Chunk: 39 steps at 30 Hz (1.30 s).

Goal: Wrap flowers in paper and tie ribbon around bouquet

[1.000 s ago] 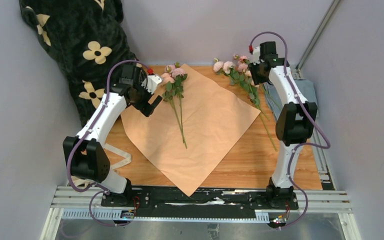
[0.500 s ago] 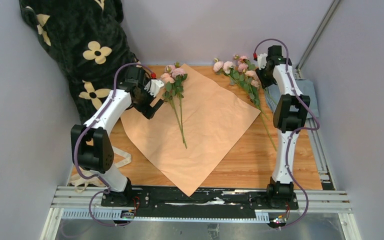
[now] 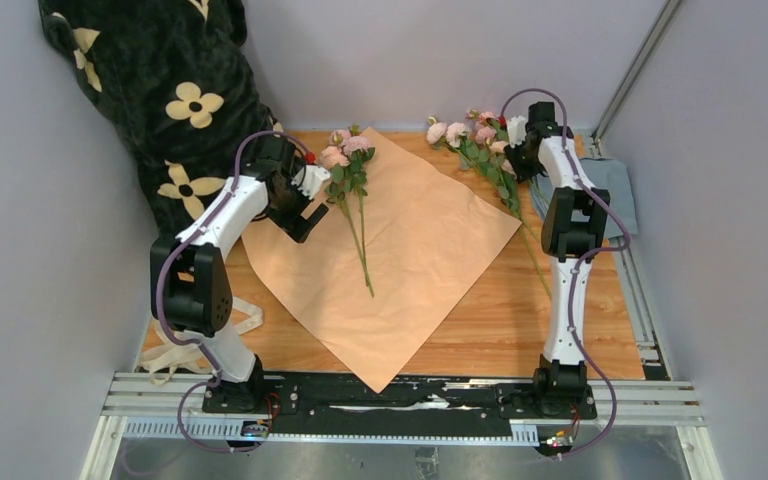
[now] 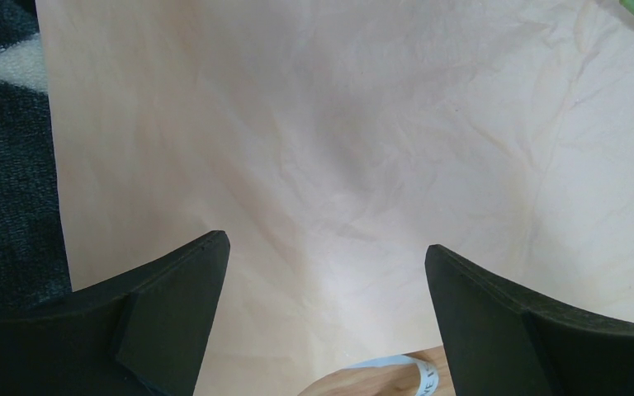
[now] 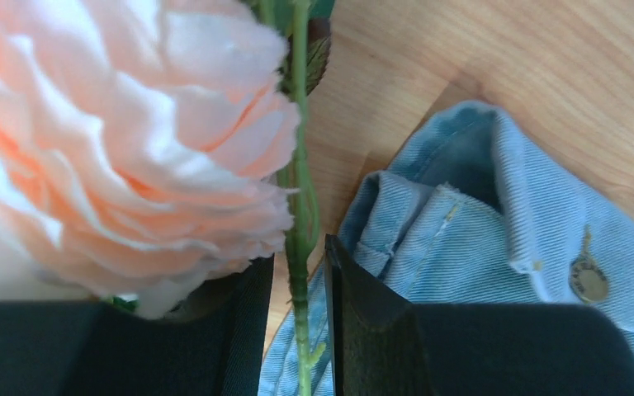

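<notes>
Early: paper (image 3: 410, 250) spread, some flowers (image 3: 345, 160) on it; your right hand (image 5: 299, 266) brackets another stem (image 5: 297, 206), grip unclear; left hand (image 4: 326, 247) gaping, empty. Wrapping, ribbon (image 3: 248, 318) pending.

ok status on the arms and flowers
Left fingers open, over the paper. Right fingers straddle a flower stem, grip unclear. Other flowers lie on the paper. Denim cloth just beside that stem.

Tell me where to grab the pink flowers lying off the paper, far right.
Pinch one thin green stem just below its bloom, descending from above, jaws either side. The stems lie flat on the wooden table; petals look crushable. The right gripper straddles one there.
</notes>
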Motion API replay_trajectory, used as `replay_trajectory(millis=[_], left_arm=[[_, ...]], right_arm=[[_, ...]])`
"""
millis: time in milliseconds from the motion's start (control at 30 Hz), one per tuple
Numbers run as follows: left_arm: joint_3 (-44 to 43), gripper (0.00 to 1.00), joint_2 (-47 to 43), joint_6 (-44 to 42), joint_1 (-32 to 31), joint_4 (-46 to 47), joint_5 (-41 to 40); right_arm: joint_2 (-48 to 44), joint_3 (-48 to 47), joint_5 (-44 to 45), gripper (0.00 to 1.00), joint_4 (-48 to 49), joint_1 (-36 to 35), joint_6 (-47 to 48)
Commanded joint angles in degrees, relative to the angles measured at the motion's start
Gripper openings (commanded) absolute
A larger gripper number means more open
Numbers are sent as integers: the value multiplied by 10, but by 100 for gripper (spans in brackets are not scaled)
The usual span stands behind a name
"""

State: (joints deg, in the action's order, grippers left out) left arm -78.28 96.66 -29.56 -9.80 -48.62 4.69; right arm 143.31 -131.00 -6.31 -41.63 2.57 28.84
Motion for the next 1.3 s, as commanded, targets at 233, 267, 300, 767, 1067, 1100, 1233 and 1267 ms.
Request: replay_trajectory(millis=[233, 267, 300, 767, 1067, 1100, 1233, 1267], left_arm=[[-28, 100, 10, -7, 4, -17, 6], [-28, 100, 10, -8, 4, -17, 7], [-30, 100, 10, -7, 4, -17, 7], [-17, 100, -45, -12, 4, -21, 27], [-7, 100, -76, 11, 5, -2, 19], [1, 100, -81, 14, 5, 8, 15], [19, 100, -89, 18, 7, 31, 1], [21, 100, -88, 19, 8, 34, 1]], right_arm=[[-24, -26, 39, 0, -12, -15, 1], [-50, -23, 53, 0, -10, -16, -4], [-73, -17, 71, 0, -6, -16, -11], [-515, 297, 226, 0, 197, -58, -251], [-567, 531, -62, 0, 454, -280, -598], [-541, 529, -63, 0, 466, -307, -608], [-408, 446, -92, 0, 444, -367, -657], [-365, 429, -106, 0, 451, -375, -670]])
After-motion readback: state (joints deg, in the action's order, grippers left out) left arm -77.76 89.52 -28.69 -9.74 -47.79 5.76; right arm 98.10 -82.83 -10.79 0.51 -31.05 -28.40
